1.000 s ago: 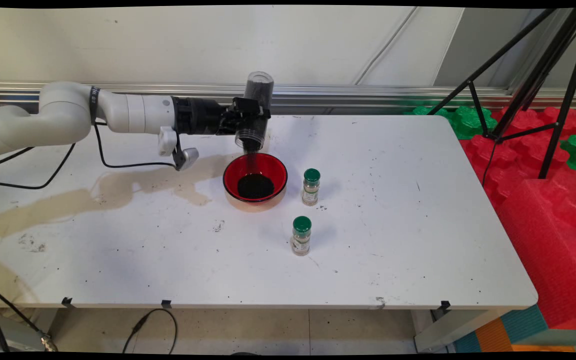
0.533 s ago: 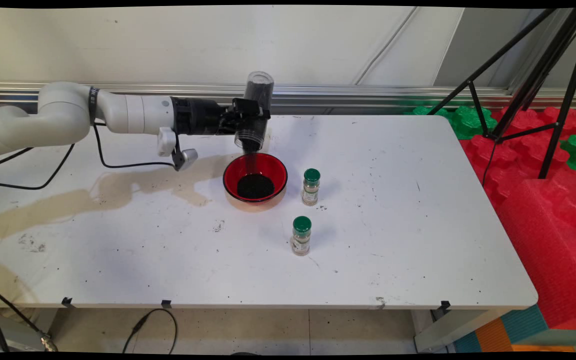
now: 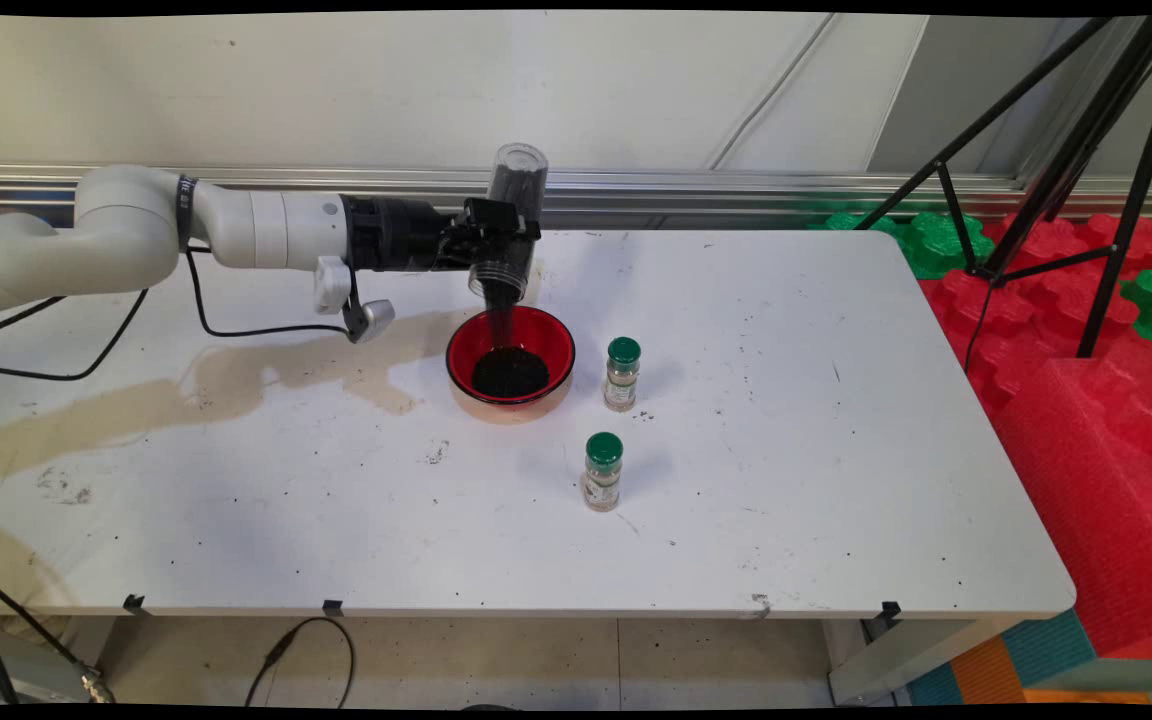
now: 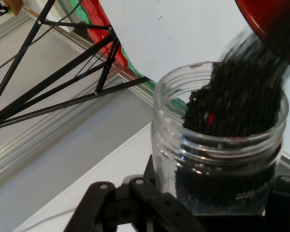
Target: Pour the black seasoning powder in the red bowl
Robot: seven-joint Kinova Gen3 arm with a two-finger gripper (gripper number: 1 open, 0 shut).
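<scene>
Two green-capped spice bottles (image 3: 622, 373) right of red bowl (image 3: 510, 366), fingers (image 3: 492, 230) grasping clear jar (image 3: 508, 225), mouth inverted, axis near-vertical, black grains (image 4: 237, 104) pouring.

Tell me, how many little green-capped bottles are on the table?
2. One bottle stands just right of the red bowl; the other bottle stands nearer the table's front edge, apart from the bowl. Nothing seems to hide a third.

Bright even light; soft shadows on table (image 3: 736, 520); hand view's pouring grains (image 4: 251, 58) motion-blurred.
</scene>
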